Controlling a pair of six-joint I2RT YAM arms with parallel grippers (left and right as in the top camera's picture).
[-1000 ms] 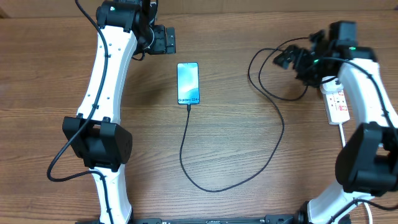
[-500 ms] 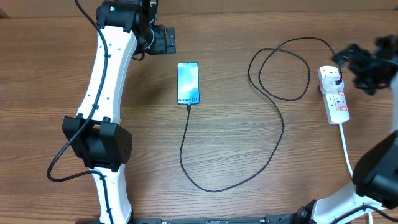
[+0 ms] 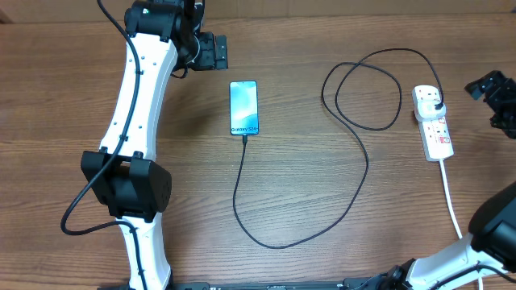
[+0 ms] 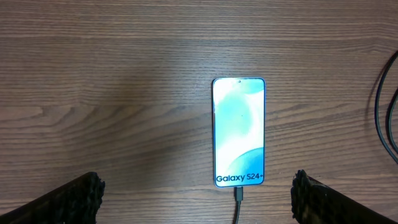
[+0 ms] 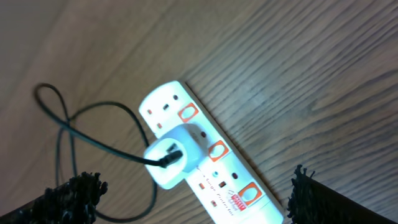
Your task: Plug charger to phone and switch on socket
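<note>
1. Because the left gripper point(image 4: 199, 198) hangs spread wide and empty over the brown wooden table point(image 3: 48, 97), with the slim smartphone with a lit blue-cyan screen point(image 4: 239, 132) lying flat just ahead of its fingertips, a careless drop could land a finger on the glass and skid the phone.
2. The small connector tip point(image 4: 238, 194) of the long thin black charger cable point(image 3: 367, 169) meets the phone's lower edge. How deeply it sits I cannot tell. A half-seated tip could pop out at any nudge.
3. The cable curves across the table's middle and rises into loose loops just left of the power strip. An arm sweeping low through them could snag the cable and tug either end free.
4. The white oblong power strip point(image 5: 205, 155) lies on the table's right side, with a white adapter block point(image 5: 169, 155) seated in it and the cable's end entering that block. Its red-marked switches point(image 5: 217, 150) sit close together beside the block, so a press could hit the wrong one or glance off. Whether any is on is unclear.
5. The right gripper point(image 3: 493, 97), jaws parted and holding nothing, sits near the strip's right side, clear of it. A sideways push rather than a downward one could shove the strip and drag its white cord point(image 3: 448, 193).
</note>
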